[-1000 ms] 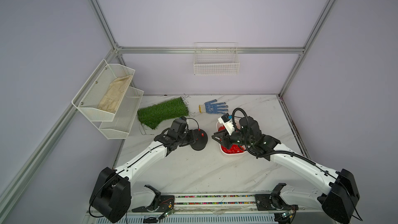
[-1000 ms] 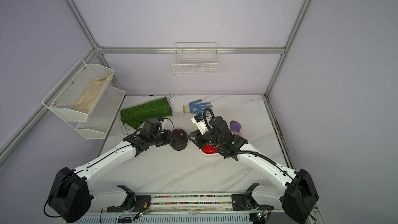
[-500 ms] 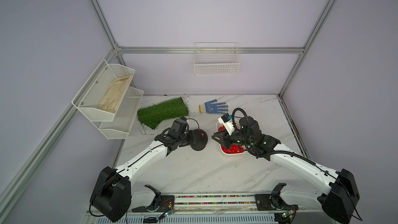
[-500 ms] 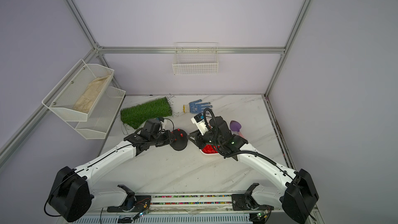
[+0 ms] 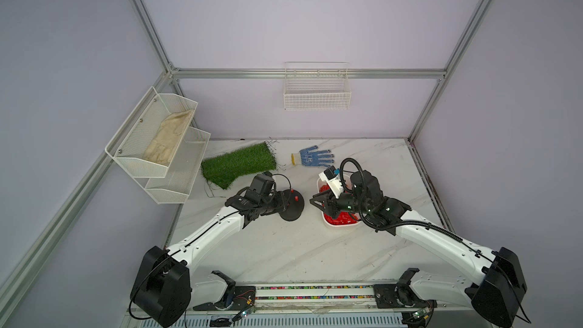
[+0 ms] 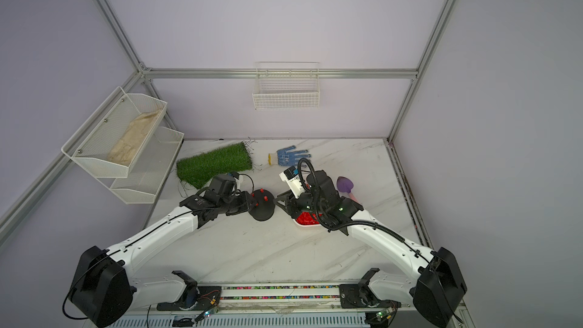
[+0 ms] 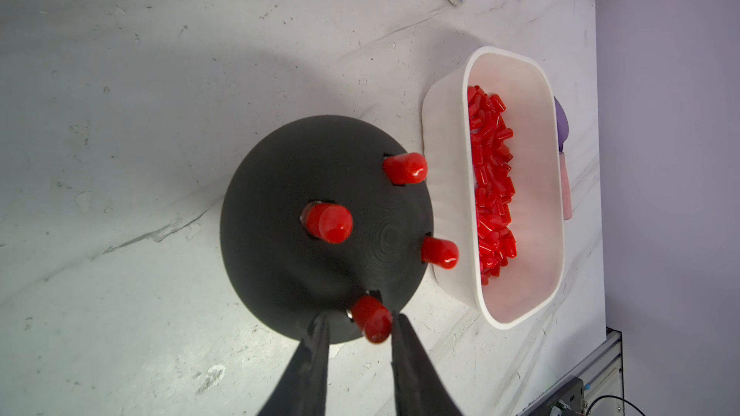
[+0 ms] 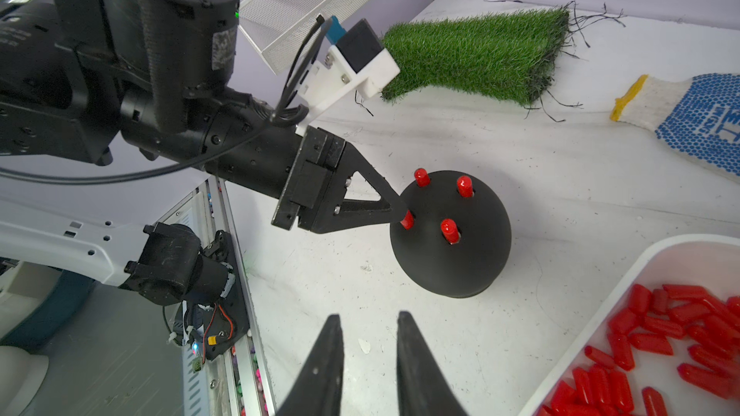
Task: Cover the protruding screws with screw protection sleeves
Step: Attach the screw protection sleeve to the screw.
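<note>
Left wrist, red sleeve between left claw tips, jaws parted

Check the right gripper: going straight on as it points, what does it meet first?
Probably the dome, just ahead of the right gripper. Nothing lies between them, though depth is unclear.

No clean readable text anywhere.
- glove: blue printed block mark among dots, boxy characters, partly cut by frame edge, can't make out
- left arm: faint white lettering on black housing, too blurry
- sticker on motor: worn, unreadable
</note>
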Motion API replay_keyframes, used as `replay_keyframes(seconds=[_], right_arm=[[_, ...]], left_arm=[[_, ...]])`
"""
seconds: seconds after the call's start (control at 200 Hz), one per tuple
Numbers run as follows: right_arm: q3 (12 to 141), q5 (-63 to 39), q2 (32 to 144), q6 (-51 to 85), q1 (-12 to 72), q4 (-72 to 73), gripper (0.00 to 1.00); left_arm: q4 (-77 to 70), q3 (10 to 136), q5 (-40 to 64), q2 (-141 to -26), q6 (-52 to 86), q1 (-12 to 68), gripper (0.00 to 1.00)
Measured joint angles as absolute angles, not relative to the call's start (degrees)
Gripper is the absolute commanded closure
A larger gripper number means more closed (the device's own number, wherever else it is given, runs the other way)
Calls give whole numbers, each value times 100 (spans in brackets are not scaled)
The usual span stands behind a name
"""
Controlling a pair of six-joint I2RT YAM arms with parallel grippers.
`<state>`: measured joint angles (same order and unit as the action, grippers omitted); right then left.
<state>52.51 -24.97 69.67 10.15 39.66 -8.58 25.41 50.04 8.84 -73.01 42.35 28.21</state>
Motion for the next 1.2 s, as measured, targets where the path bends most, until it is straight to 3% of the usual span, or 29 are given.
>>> replay_keyframes(seconds=[0.51, 0.775, 1.2], right_arm=[[5251, -2512, 7002, 1017, 3966, -856, 73], [5251, -2515, 7002, 1017, 3966, -856, 73], [5251, -2512, 7000, 1017, 3966, -856, 73]], left_arm=[[2628, 5006, 873, -7181, 4235, 2821, 63], [2650, 5039, 847, -7181, 4230, 2821, 71], [2626, 5039, 827, -7306, 4228, 2821, 72]])
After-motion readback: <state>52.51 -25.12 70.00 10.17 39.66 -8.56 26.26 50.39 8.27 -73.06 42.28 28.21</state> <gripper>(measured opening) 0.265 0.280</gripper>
